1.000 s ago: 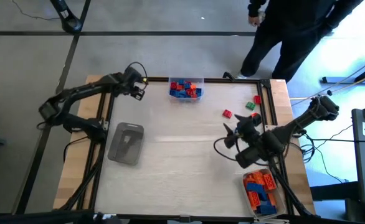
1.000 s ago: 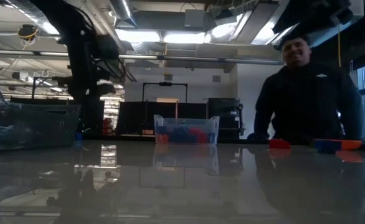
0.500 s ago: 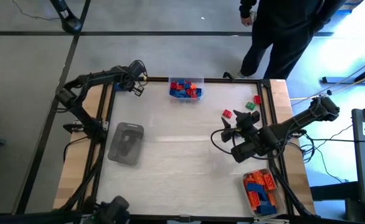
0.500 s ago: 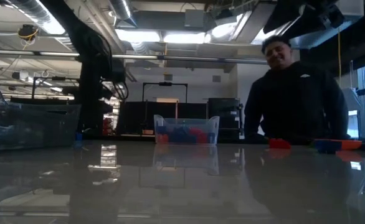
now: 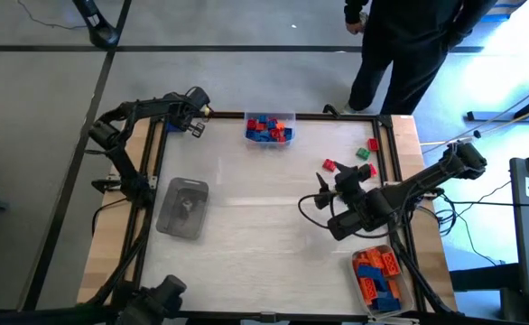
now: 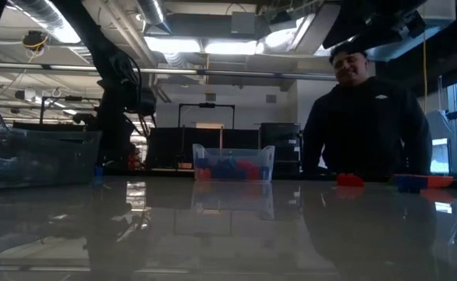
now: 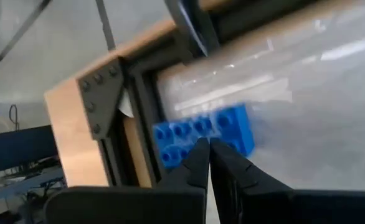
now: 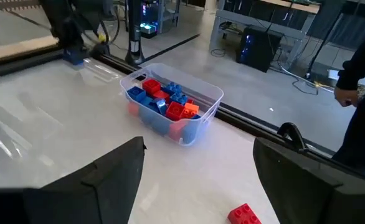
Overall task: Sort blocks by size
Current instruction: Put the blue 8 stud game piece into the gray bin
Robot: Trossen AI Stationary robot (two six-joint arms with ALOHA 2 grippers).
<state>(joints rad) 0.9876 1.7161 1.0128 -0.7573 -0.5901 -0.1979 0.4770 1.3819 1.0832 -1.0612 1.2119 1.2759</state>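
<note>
A blue block lies flat on the table in its far left corner, beside the black frame. My left gripper is shut and slants down at that block, with its tips in front of the block's middle. My right gripper hangs open above the right half of the table, with nothing between its fingers. Ahead of it a clear bin holds red and blue blocks. A red block lies loose on the table, and red and green blocks lie farther right. My left gripper's shut fingertips show against the blue block's studded top, slanting down toward the table's far left corner. I cannot tell whether they touch the block.
An empty clear tray sits on the left side. A bin of orange and blue blocks stands at the near right corner. A person in dark clothes stands beyond the far edge. Bare table lies in the middle.
My left arm has swung toward the table's far left corner and sunk, tipping its gripper steeper toward the blue block. My right gripper has drifted a little toward the table's middle. The person behind the table has shifted sideways.
</note>
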